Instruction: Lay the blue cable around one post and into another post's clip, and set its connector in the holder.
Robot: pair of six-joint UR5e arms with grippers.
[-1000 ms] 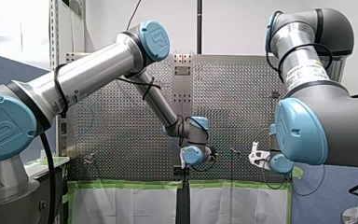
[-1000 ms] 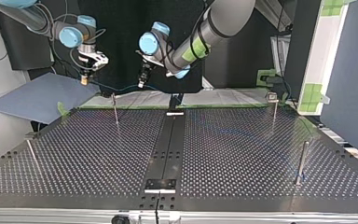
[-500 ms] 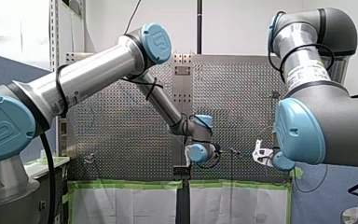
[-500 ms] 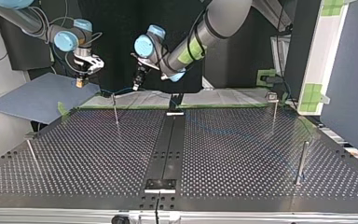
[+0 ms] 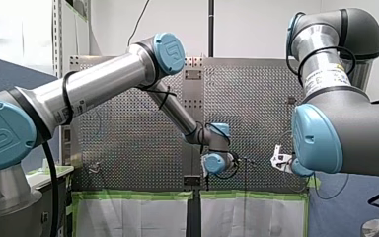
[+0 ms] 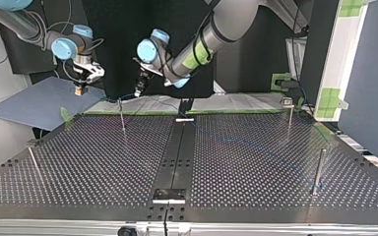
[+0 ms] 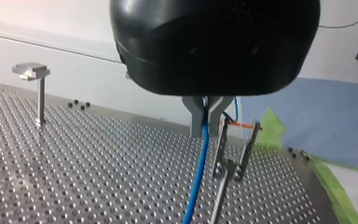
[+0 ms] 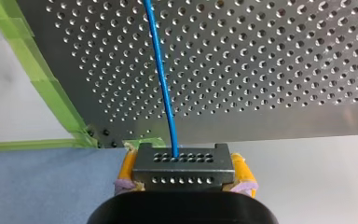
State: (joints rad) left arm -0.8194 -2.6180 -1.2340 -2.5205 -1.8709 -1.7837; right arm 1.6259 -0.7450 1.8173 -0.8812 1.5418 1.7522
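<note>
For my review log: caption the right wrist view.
My right tool shut on the connector, blue cable running ahead over the perforated table.

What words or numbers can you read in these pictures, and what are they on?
No word or number can be read for sure.
Blue cap on my left arm: a raised logo mark, letters unclear.
Small sticker on my left arm: too small to read.
White and yellow label on my right arm: too blurred to read.
Wrist views: no writing.
</note>
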